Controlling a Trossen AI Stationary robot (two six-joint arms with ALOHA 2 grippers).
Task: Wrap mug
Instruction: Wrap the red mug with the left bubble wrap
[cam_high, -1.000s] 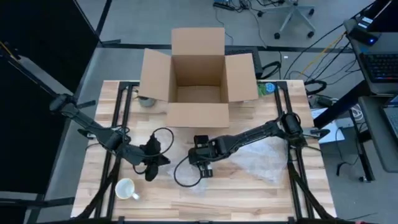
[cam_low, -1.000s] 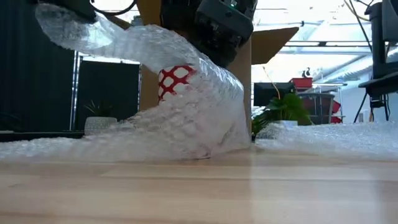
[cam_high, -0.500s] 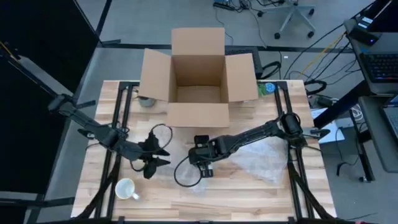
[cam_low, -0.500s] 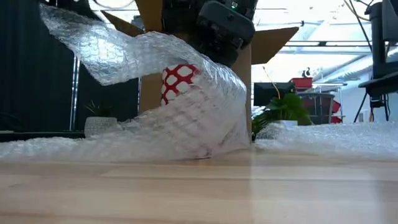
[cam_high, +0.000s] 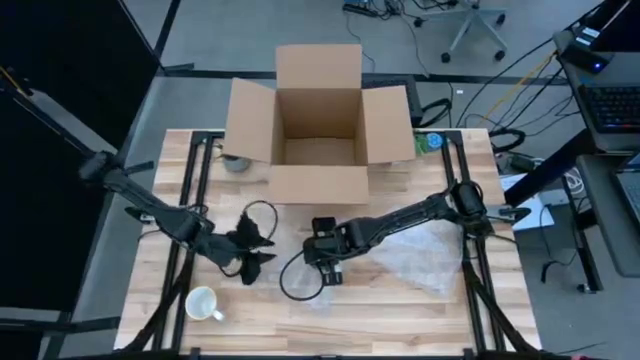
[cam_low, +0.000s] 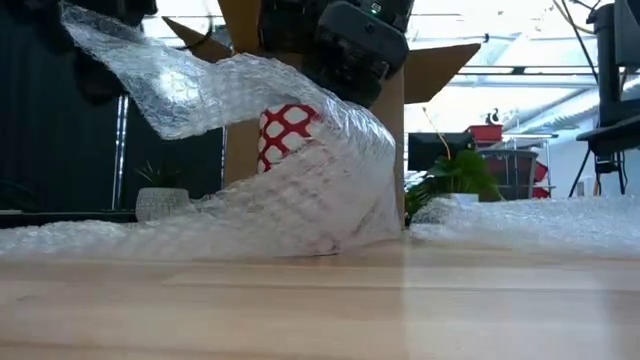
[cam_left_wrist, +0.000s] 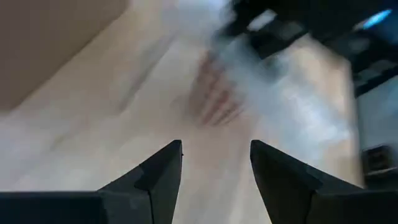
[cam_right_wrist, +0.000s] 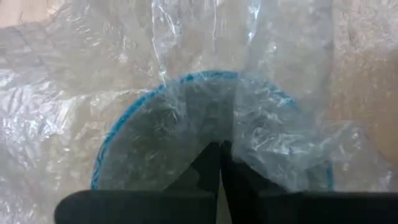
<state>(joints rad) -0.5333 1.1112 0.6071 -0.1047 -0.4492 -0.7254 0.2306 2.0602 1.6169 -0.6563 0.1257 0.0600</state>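
A red-and-white patterned mug (cam_low: 285, 130) with a blue rim (cam_right_wrist: 118, 134) sits under a sheet of bubble wrap (cam_low: 310, 200) in the middle of the table. My right gripper (cam_high: 331, 271) comes down on it from above, shut, its fingertips (cam_right_wrist: 219, 148) inside the ring of the rim. A flap of the wrap (cam_low: 140, 75) rises toward the table's left. My left gripper (cam_high: 249, 262) hovers beside that flap, open, with nothing between its fingers (cam_left_wrist: 216, 144). The rest of the wrap (cam_high: 425, 258) lies flat toward the right. My right gripper presses its shut fingers down onto the bubble wrap stretched over the mug's mouth (cam_right_wrist: 205, 118), coming from above and pointing into the opening. The wrap hides whether they also touch the mug itself. The mug stays wrapped on the heap of wrap below.
A plain white mug (cam_high: 203, 303) stands near the front left. An open cardboard box (cam_high: 318, 120) fills the far middle, with a small grey cup (cam_high: 235, 162) left of it and a green plant (cam_high: 432, 142) to its right. Bare wood lies along the near edge.
The wrap's flap, raised toward the left a second ago, has stayed about the same. My left gripper has shifted slightly toward the mug. My right gripper has stayed on the mug.
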